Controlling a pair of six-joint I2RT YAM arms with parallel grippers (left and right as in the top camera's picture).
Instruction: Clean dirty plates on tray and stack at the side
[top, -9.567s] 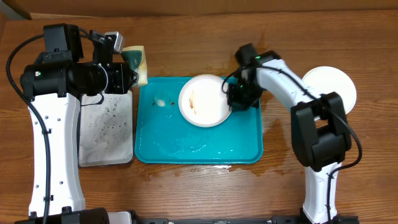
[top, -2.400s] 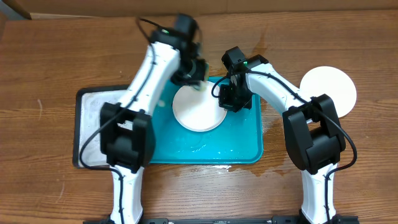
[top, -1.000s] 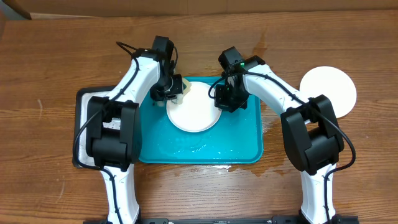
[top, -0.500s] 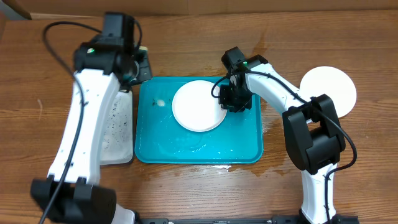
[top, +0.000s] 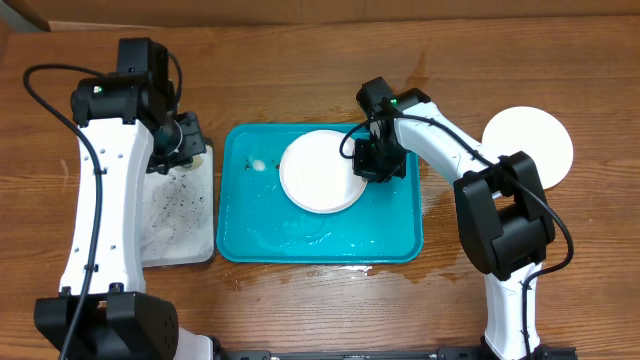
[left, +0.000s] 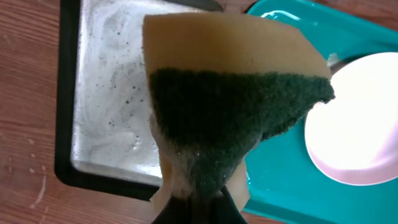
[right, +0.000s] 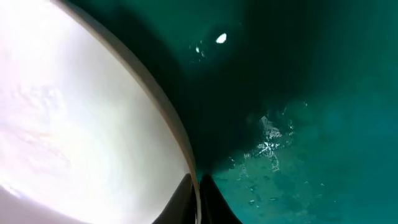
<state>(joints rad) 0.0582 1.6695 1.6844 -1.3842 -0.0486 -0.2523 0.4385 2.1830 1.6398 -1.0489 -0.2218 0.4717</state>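
A white plate (top: 322, 172) lies in the upper middle of the teal tray (top: 320, 235). My right gripper (top: 372, 160) is shut on the plate's right rim. In the right wrist view the rim runs between the two dark fingers of the gripper (right: 198, 199), with the plate (right: 81, 124) on the left and the wet tray (right: 311, 124) on the right. A second white plate (top: 530, 140) lies on the table at the far right. My left gripper (top: 190, 140) hangs left of the tray, and this gripper (left: 199, 208) is shut on a yellow sponge with a green scouring face (left: 236, 112).
A black-rimmed tray with a soapy, speckled inside (top: 175, 215) lies left of the teal tray, and it shows under the sponge (left: 106, 93). A small pale bit (top: 259, 165) and water film sit on the teal tray. A wet patch marks the wood behind it.
My left arm has swung away from the plate's left edge to above the soapy tray, still holding the sponge. The right gripper stays at the plate's right rim.
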